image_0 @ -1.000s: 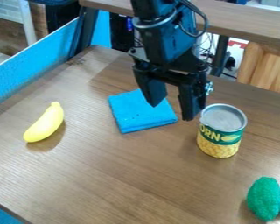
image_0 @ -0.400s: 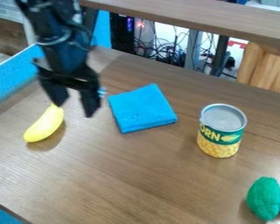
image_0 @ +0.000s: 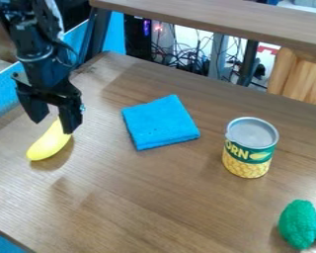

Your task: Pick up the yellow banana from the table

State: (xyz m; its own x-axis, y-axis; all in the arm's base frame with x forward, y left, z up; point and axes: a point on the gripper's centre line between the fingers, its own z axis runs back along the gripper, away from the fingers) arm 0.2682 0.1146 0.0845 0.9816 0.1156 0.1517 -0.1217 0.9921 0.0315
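Apart, my two black fingers [image_0: 53, 127] hang with nothing between them, over the upper end of a smooth, curved yellow banana [image_0: 48, 144] lying at the left of the table. Beside it, toward the middle, lies a folded, soft-looking blue cloth [image_0: 160, 123], roughly square. Farther right stands a ribbed-lidded metal corn can [image_0: 250, 148], and nearer the front corner a bumpy green broccoli [image_0: 298, 225]. Everything rests on brown wood-grained tabletop [image_0: 140, 192]; tangled cables [image_0: 187, 62] lie behind.
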